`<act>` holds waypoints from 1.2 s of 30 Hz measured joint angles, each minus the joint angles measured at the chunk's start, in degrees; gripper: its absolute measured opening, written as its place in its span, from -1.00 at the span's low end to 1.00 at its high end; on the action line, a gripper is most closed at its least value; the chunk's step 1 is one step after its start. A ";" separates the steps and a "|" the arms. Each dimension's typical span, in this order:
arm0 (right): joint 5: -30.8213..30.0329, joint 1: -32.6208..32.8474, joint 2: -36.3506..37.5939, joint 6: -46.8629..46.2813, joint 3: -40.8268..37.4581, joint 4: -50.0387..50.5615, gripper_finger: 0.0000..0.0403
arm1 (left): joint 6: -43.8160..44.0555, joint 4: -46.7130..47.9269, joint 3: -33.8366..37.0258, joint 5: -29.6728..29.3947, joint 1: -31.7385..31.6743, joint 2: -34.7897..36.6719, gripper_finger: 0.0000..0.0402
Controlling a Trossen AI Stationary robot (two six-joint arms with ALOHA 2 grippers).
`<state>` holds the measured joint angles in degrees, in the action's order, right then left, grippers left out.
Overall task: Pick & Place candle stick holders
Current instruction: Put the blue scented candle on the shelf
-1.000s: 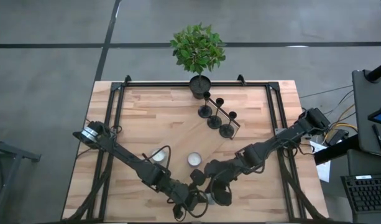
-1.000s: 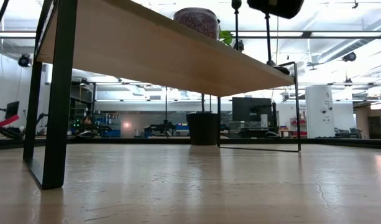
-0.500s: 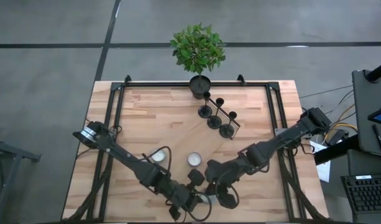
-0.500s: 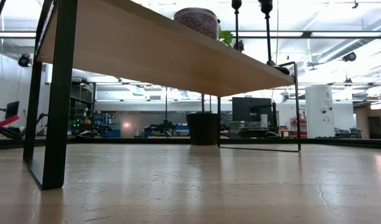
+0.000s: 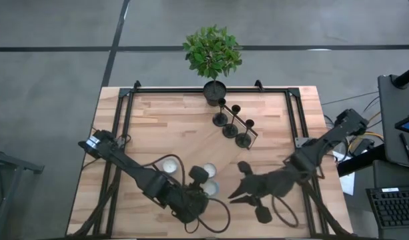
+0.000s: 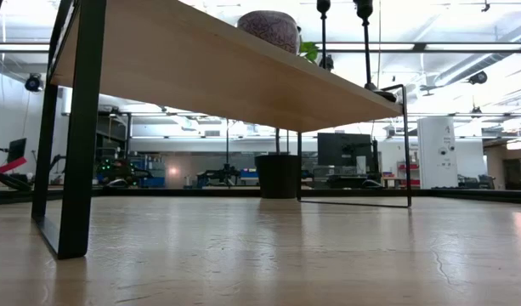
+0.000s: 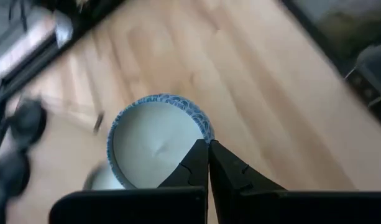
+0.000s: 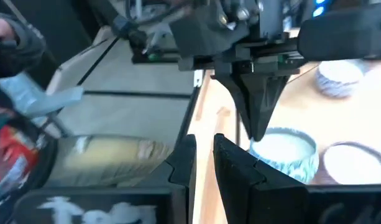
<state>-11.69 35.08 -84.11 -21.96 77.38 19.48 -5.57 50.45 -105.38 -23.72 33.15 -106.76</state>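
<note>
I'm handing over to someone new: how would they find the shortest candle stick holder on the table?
Start at the potted plant on the table's far edge. A diagonal row of three black candle stick holders runs from it toward the right arm's side. The shortest candle stick holder starts that row, nearest the plant.

— What's the table (image 5: 171,133) made of?
— Pale wood, planked, matt, in a black metal frame (image 5: 121,113).
— And the candle stick holders (image 5: 232,124)?
— Matt black, metal by the look. The floor (image 5: 57,73) is dull grey and smooth.
— The little bowl (image 7: 158,147)?
— Glossy, ceramic-looking, white with a blue-patterned rim.
</note>
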 joint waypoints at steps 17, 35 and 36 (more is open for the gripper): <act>-6.50 4.41 0.24 -0.37 -2.75 -0.16 -0.75 | 18.21 23.25 -4.20 9.13 -2.37 0.09 -1.00; -6.48 4.32 -0.48 -0.48 -2.75 0.04 -0.76 | 23.15 29.00 -4.09 11.67 -2.82 0.09 -1.00; -6.48 4.32 -0.49 -0.50 -2.75 0.01 -0.77 | 23.54 29.17 -4.07 11.67 -2.82 0.09 -1.00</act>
<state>-18.17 39.40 -84.60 -22.46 74.63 19.49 17.97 79.63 -109.45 -12.05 30.33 -106.67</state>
